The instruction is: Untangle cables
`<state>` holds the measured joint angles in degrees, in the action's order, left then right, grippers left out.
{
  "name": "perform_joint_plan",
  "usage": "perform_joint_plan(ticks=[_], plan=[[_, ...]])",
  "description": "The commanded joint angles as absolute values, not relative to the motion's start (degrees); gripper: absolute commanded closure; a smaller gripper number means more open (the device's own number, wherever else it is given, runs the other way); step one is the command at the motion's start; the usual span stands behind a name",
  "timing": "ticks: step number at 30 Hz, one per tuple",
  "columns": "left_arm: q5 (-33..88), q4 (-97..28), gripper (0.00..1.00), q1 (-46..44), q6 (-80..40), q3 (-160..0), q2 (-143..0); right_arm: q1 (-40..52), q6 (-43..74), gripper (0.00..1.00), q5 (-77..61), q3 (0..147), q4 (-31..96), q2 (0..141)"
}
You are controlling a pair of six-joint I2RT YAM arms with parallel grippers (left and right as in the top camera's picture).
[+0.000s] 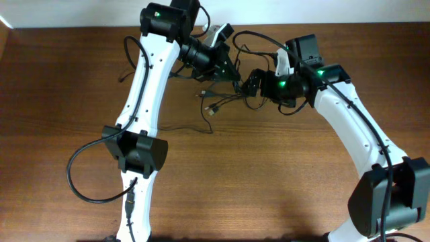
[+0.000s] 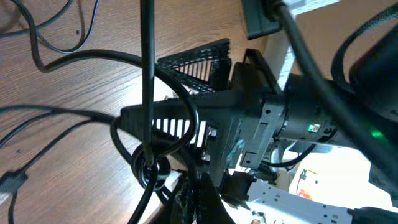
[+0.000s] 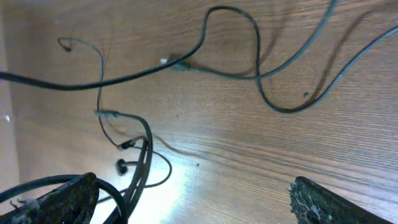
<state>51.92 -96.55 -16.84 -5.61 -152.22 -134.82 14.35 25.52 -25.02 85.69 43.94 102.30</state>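
Observation:
The thin black cables lie tangled on the wooden table between the two gripper heads, with a silvery plug end at the front. My left gripper hangs over the tangle's back. In the left wrist view its fingers are pressed together, and a small coil of cable bunches at their tips. My right gripper faces it from the right, jaws wide open. In the right wrist view a cable bundle runs just inside the right gripper's left finger. More cable snakes across the wood beyond.
The table's back edge meets a white wall. A white camera mount sits on the left gripper. The left arm's own thick black wire loops out over the table at the front left. Bare wood lies between the arm bases.

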Motion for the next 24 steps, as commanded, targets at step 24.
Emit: perform_joint_plan(ticks=[24], plan=[[60.97,-95.96,1.0,-16.84,-0.45,-153.25,-134.67,13.43,17.76,0.02,-39.59,85.38,45.82,103.68]])
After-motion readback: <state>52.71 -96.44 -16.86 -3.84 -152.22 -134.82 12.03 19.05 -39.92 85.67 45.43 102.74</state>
